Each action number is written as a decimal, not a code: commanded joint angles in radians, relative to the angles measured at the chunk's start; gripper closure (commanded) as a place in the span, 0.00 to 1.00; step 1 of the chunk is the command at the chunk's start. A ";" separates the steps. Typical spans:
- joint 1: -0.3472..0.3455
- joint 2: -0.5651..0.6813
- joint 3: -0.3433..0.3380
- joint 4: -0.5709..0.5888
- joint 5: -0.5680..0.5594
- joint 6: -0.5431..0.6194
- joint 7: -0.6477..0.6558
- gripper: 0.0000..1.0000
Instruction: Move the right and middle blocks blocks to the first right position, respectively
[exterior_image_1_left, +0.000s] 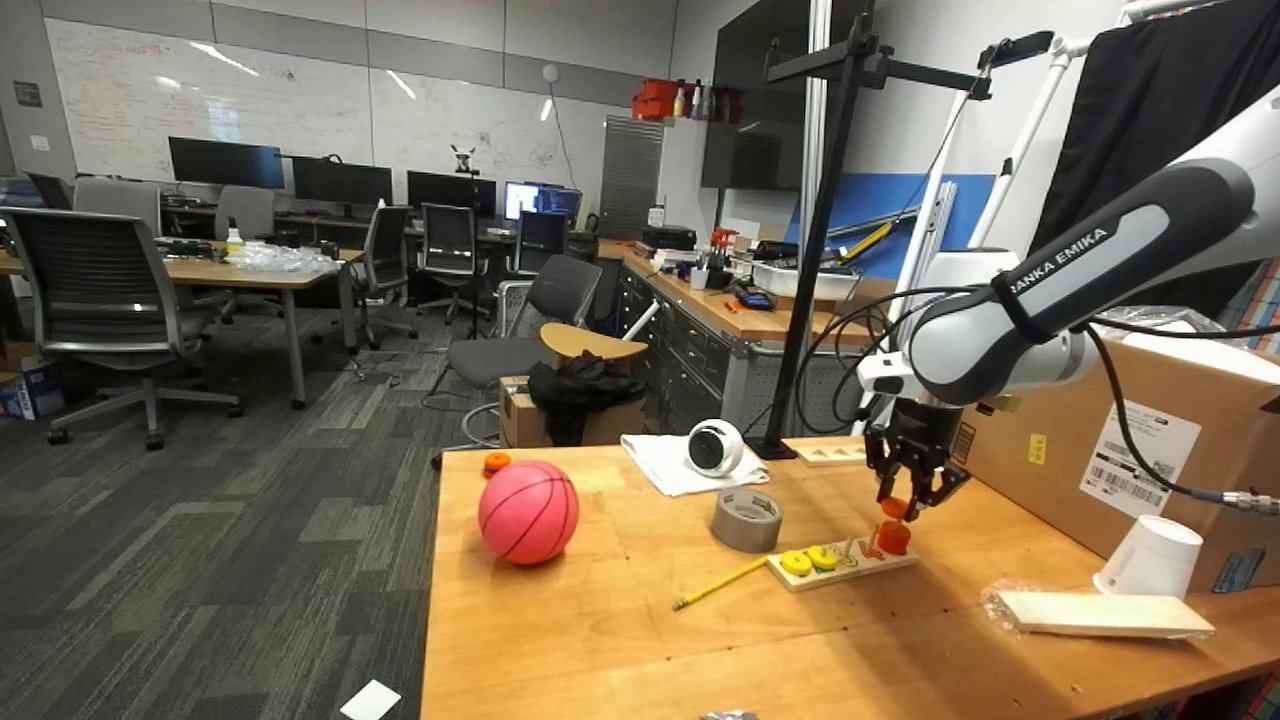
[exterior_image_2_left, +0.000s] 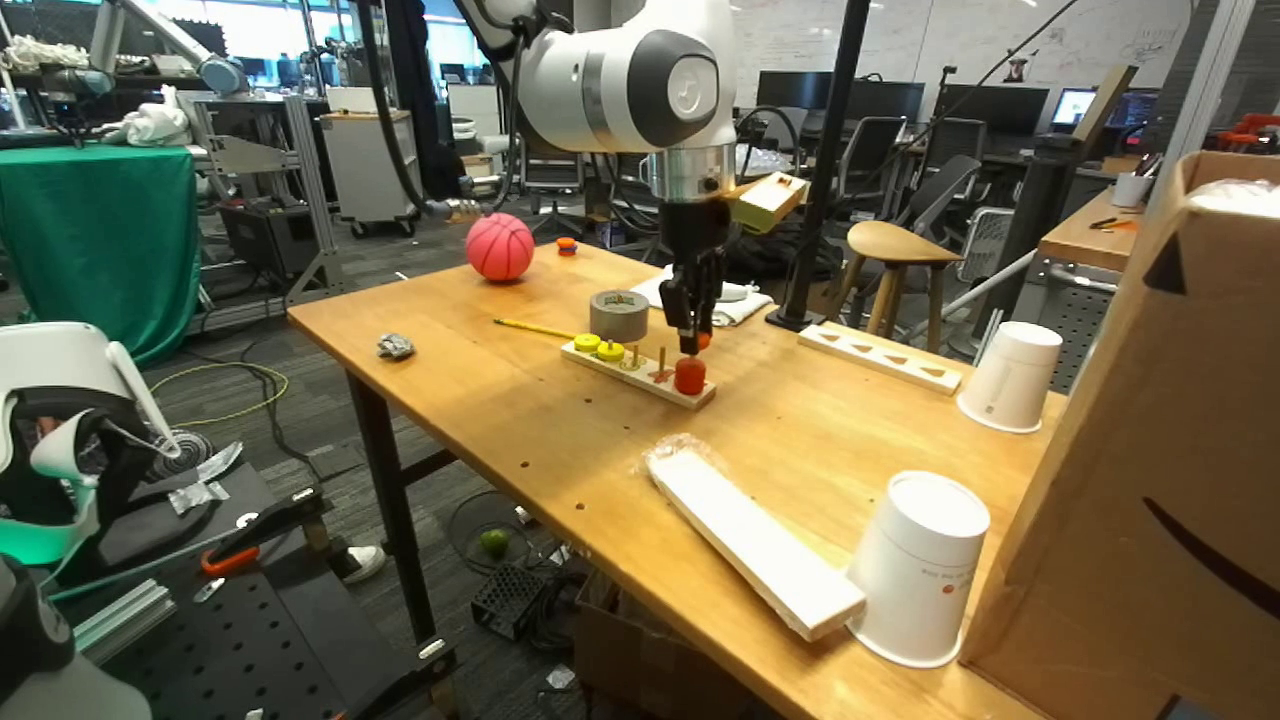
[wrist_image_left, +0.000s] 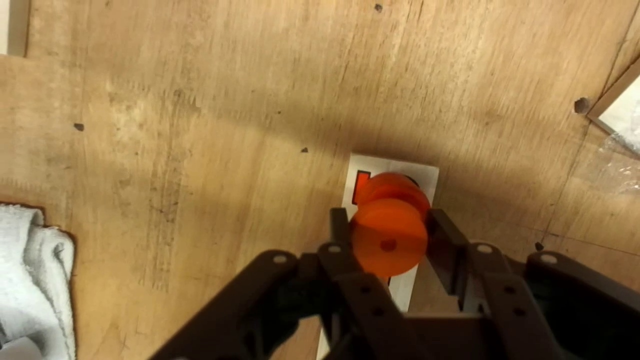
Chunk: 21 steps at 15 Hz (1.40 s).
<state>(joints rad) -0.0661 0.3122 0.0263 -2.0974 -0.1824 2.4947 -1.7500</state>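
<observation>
My gripper is shut on an orange block, a small round disc with a centre hole. The gripper holds it just above a stack of red blocks at one end of the wooden peg board. The stack also shows in an exterior view and partly behind the held disc in the wrist view. The disc sits slightly off the stack's middle in the wrist view; whether they touch I cannot tell. Two yellow blocks sit at the board's other end, with bare pegs between.
A yellow pencil and a tape roll lie beside the board. A pink-red ball stands farther off, near small stacked discs. A white cloth with a camera, a wrapped wooden plank and paper cups surround it.
</observation>
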 joint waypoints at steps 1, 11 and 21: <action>0.000 0.006 -0.006 0.020 -0.025 -0.016 0.008 0.78; -0.007 -0.021 -0.010 -0.012 -0.020 -0.011 0.010 0.78; -0.001 -0.033 -0.002 -0.038 -0.015 -0.011 0.018 0.78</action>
<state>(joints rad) -0.0720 0.3032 0.0212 -2.1096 -0.1835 2.4946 -1.7499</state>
